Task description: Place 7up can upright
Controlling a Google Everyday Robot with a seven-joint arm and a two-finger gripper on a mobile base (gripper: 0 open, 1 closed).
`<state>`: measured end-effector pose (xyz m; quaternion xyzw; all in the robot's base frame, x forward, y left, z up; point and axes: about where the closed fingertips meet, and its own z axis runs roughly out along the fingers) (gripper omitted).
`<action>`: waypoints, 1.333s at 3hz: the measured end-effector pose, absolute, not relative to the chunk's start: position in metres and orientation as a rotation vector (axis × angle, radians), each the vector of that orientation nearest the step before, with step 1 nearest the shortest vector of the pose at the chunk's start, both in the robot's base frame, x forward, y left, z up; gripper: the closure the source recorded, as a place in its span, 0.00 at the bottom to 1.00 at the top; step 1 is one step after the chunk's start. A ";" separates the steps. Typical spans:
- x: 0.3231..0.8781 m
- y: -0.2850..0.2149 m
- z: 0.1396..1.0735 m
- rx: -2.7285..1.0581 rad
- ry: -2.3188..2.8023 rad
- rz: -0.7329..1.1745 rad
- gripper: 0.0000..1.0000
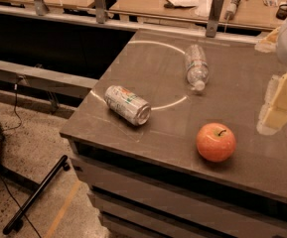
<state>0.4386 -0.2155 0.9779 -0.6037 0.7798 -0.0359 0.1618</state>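
The 7up can lies on its side on the grey table, near the table's left front corner, with its shiny end turned toward the front right. It is silvery-white with green and red-orange marks. My gripper hangs at the right edge of the view above the table's right side, well to the right of the can and apart from it. It holds nothing that I can see.
A clear plastic water bottle lies on its side behind and to the right of the can. A red apple stands near the front edge. A pale ring mark is on the tabletop. Wooden tables stand behind.
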 end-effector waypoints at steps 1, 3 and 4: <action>0.439 -0.215 0.978 -1.723 2.225 -0.103 0.00; 0.479 -0.125 0.984 -1.908 2.061 -0.029 0.00; 0.499 -0.072 0.975 -1.996 2.019 0.004 0.00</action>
